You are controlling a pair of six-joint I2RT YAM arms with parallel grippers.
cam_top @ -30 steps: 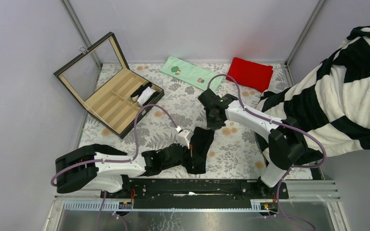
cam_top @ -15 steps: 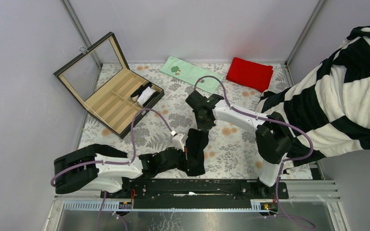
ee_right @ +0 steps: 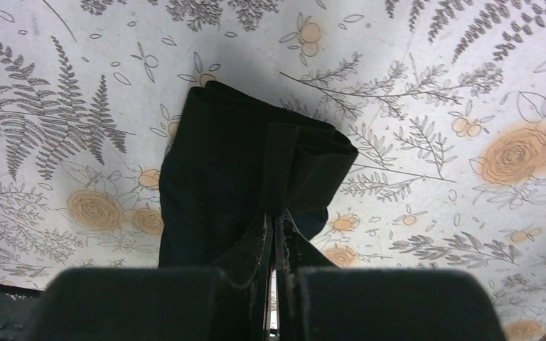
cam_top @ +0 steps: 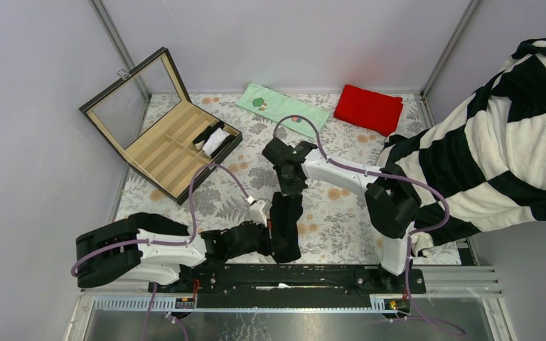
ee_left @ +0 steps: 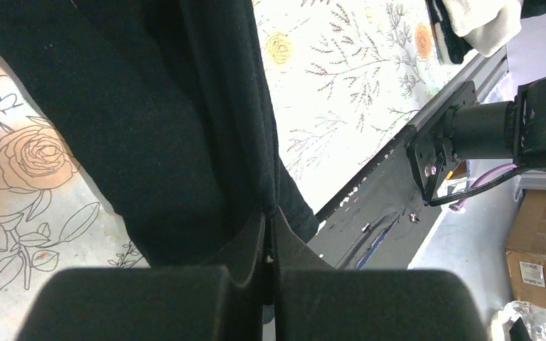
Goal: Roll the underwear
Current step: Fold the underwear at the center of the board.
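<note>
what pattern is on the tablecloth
The tablecloth is white with grey ferns and orange roses, best seen in the right wrist view.

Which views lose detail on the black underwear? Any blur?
Top external: sharp, evenly lit, but the underwear merges with the dark left end effector. Left wrist: underwear nearly featureless black, fingers out of focus. Right wrist: folds readable, soft shadow on the floral tablecloth.
</note>
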